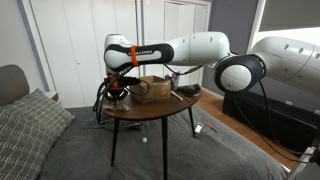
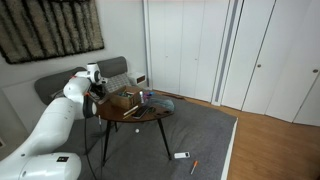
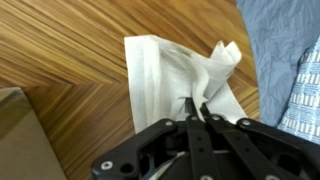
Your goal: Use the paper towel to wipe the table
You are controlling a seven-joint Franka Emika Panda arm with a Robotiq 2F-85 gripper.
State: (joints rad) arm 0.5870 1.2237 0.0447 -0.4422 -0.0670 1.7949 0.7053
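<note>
The paper towel (image 3: pixel 165 70) is a pale, rumpled sheet lying on the dark brown wooden table (image 3: pixel 70 60). In the wrist view my gripper (image 3: pixel 196 106) is shut, with its fingertips pinching a raised fold of the towel near its lower right part. In both exterior views my gripper (image 1: pixel 120 90) (image 2: pixel 100 93) is low over one end of the small round table (image 1: pixel 150 110) (image 2: pixel 140 117), beside the cardboard box. The towel itself is visible as a small pale patch in the first exterior view.
A brown cardboard box (image 1: pixel 152 88) (image 2: pixel 122 100) (image 3: pixel 22 135) stands on the table close to my gripper. A blue cloth (image 3: pixel 290 60) lies at the table's edge beyond the towel. A grey sofa (image 1: pixel 25 130) stands beside the table.
</note>
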